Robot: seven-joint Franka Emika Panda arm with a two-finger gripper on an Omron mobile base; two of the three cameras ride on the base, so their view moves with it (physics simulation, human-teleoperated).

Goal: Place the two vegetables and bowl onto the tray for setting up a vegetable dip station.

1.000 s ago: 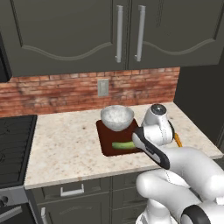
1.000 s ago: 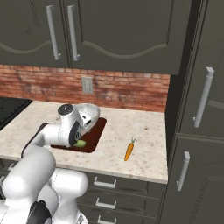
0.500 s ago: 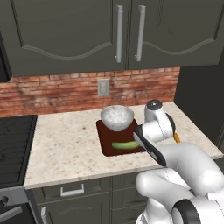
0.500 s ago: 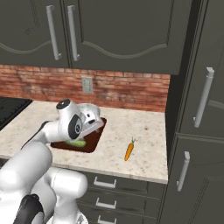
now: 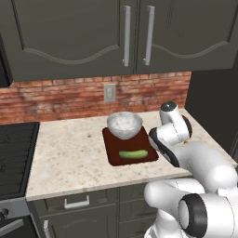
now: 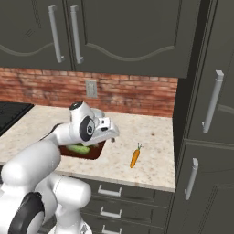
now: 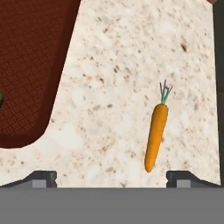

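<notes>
Claw (image 7: 111, 177) released, empty, above bench (image 7: 122, 65). Carrot (image 7: 156, 135) off-centre toward one fingertip; thin, may roll or slip when pinched.

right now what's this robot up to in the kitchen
A white robot arm is loading a flat dark reddish-brown tray on the speckled stone counter. The round speckled grey-white bowl and the dark-green oblong cucumber are already on the tray. The thin orange carrot lies on the counter to the tray's right, apart from it. The gripper hangs above the counter with its fingers wide open and empty, the carrot lying near one fingertip.
</notes>
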